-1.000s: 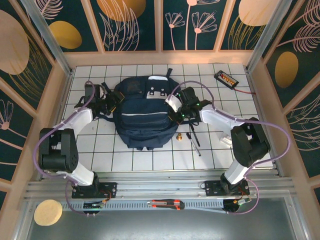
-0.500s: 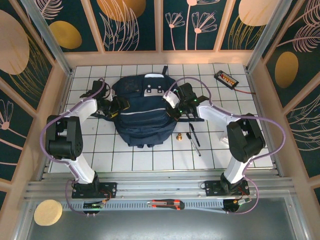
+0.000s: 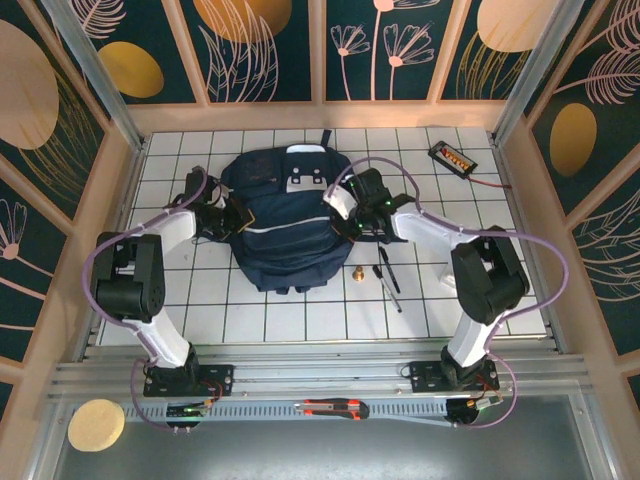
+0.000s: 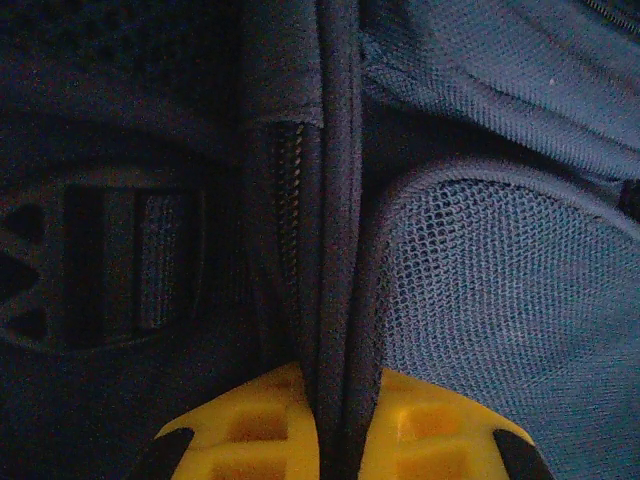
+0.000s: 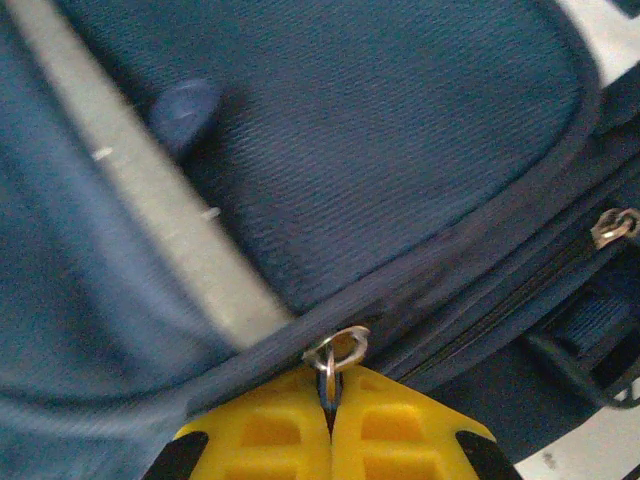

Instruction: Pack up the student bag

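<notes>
Student bag [image 3: 285, 225]: lies mid-way along the tiled counter [image 3: 300, 320], between both arms. Change: left claw [image 4: 335, 400], open a moment ago, is now clenched on a side seam [image 4: 335, 200] (mesh pocket [image 4: 480, 300] beside it). Right claw [image 5: 330, 405] pinches the metal zipper pull [image 5: 337, 350]. Judged: braced for unzipping. Navy woven fabric, smooth grey stripe [image 5: 150, 210].

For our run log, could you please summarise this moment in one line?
left end effector shut on student bag | right end effector shut on zipper pull

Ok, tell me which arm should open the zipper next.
Right. The right tool is shut on the zipper pull ring; the left tool only pinches a seam of the student bag.
</notes>
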### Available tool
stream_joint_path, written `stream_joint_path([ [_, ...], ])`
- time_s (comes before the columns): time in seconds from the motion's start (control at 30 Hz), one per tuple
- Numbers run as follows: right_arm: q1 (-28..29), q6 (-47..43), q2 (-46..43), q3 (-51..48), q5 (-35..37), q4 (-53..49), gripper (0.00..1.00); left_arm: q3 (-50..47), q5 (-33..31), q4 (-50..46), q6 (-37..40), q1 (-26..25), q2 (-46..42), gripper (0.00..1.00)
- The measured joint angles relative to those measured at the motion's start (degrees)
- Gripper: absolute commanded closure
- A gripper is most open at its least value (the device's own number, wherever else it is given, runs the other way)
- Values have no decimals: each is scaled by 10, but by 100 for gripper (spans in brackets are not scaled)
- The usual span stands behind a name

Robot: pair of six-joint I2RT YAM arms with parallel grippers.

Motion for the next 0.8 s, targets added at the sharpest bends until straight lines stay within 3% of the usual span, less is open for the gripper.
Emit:
stream_joint_path([
  [0.17,13,-58,-93,-99,-27,23,100,-69,3,76,-87,-1,-40,100],
  [0.37,15,-98,-128,-116,-56,21,100,-76,16,95,-135,-4,-44,100],
  [0.63,57,-49,-62,-66,-59,7,100,-101,-17,155,-202,0,-62,100],
  [0.8,80,4,6,5,-49,-52,100,-135,-52,187,-235,5,-95,100],
])
